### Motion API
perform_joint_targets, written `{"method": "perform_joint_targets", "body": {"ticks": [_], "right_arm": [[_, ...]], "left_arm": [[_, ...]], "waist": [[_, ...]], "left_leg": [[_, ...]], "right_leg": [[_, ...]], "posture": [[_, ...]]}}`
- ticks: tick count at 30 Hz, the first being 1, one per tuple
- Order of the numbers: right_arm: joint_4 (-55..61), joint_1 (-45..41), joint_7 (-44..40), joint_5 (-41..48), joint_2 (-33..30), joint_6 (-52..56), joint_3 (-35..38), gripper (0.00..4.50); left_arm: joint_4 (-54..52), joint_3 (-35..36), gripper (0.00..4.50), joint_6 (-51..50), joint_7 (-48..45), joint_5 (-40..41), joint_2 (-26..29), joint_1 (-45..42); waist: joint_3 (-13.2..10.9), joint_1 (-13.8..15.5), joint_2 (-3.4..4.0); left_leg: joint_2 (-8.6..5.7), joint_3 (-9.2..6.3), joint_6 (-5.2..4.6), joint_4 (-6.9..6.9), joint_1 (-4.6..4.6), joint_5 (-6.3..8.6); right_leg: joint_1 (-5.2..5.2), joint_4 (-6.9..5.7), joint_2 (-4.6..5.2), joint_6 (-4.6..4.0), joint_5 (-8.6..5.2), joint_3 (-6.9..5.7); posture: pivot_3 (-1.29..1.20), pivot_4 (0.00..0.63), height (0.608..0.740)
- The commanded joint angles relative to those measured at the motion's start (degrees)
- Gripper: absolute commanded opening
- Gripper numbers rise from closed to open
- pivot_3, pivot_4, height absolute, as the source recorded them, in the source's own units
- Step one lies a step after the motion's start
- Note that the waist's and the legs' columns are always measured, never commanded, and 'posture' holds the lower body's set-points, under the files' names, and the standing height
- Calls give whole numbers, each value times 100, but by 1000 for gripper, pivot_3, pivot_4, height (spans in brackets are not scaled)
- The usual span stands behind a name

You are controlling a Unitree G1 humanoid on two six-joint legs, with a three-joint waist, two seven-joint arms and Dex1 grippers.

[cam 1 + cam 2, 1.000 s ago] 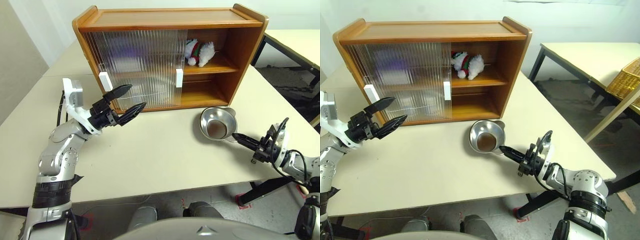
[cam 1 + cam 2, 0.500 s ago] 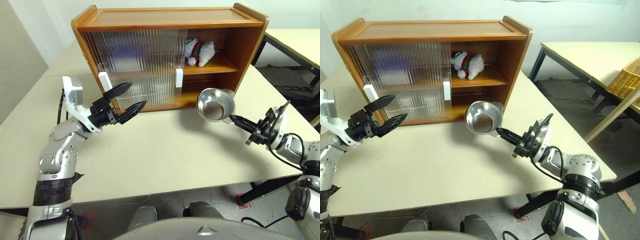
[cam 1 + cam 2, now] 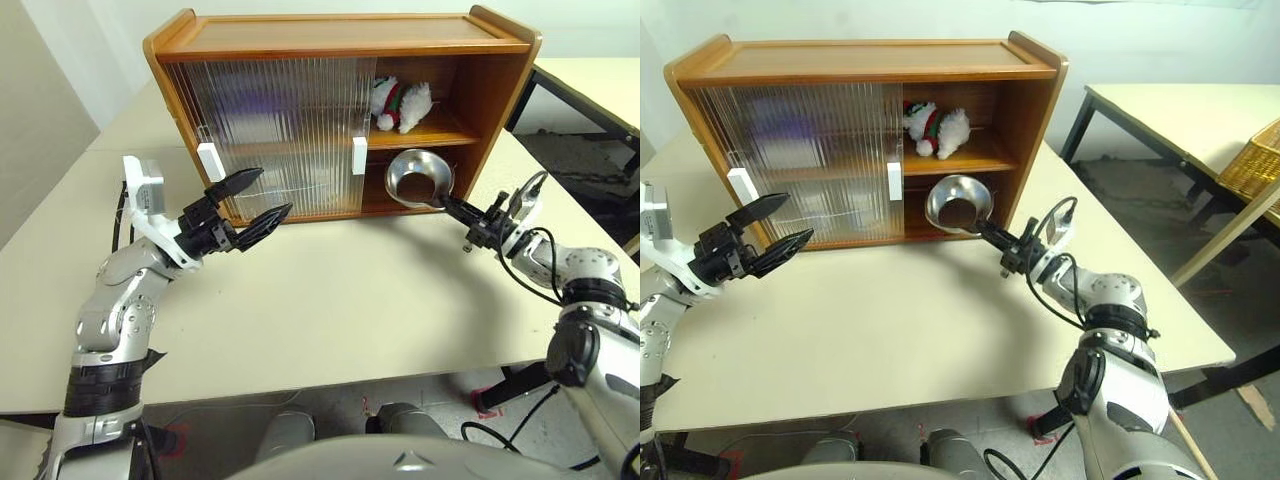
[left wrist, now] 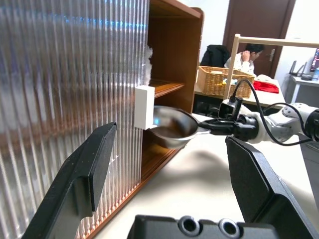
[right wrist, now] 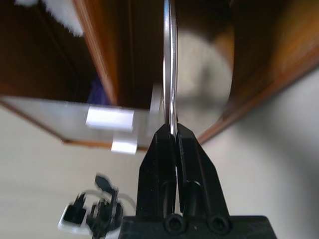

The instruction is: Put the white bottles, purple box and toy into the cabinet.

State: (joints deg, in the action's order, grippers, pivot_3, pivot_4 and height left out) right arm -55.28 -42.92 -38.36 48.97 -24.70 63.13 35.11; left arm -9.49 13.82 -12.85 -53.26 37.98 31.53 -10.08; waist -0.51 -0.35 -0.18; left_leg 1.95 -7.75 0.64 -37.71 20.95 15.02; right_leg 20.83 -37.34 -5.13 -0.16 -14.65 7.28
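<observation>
A wooden cabinet (image 3: 340,40) stands on a pale table (image 3: 330,300), its two ribbed sliding doors (image 3: 270,130) covering the left side and the right side open. A plush toy (image 3: 400,103) lies on the upper shelf in the open part. Something purple shows faintly behind the doors on the upper shelf. The right gripper (image 3: 452,207), fingers pressed together, pinches the handle of a metal bowl (image 3: 418,178) held tilted in the air before the lower shelf opening. The left gripper (image 3: 255,200) hovers near the lower left door, fingers spread wide, holding nothing.
</observation>
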Motion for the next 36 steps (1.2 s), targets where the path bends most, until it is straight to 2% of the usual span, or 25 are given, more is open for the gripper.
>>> {"method": "perform_joint_targets", "body": {"ticks": [1,2,10,16,36], "right_arm": [[-407,-328,43,-127,102,-444,52,29],[-495,-388,44,-144,115,-528,63,29],[-1050,-667,209,-219,257,-1191,194,29],[-1381,-780,513,-199,363,-1755,447,29],[-1816,-1183,1474,-203,962,-3043,964,29]], "left_arm": [[-170,66,4500,-34,39,-6,71,74],[-185,70,4500,-37,48,-6,70,86],[-345,137,4500,-69,142,22,66,233],[-510,202,4500,-108,245,51,76,380],[-1003,430,4500,-198,540,138,129,803]], "waist": [[0,14,0],[0,19,0],[-1,108,1],[-1,134,1],[-2,305,3]], "left_leg": [[5,0,0,0,0,0],[13,0,0,1,0,0],[34,1,1,2,-5,0],[35,4,1,1,-5,0],[40,-38,7,15,0,3]], "right_leg": [[0,0,-3,-10,5,-1],[1,0,-9,-34,19,-3],[3,0,-24,-55,22,-10],[4,0,-23,-106,23,-8],[21,0,-20,-144,27,-10]], "posture": [[41,0,740],[44,0,740],[69,0,740],[84,0,740],[157,0,740]]}}
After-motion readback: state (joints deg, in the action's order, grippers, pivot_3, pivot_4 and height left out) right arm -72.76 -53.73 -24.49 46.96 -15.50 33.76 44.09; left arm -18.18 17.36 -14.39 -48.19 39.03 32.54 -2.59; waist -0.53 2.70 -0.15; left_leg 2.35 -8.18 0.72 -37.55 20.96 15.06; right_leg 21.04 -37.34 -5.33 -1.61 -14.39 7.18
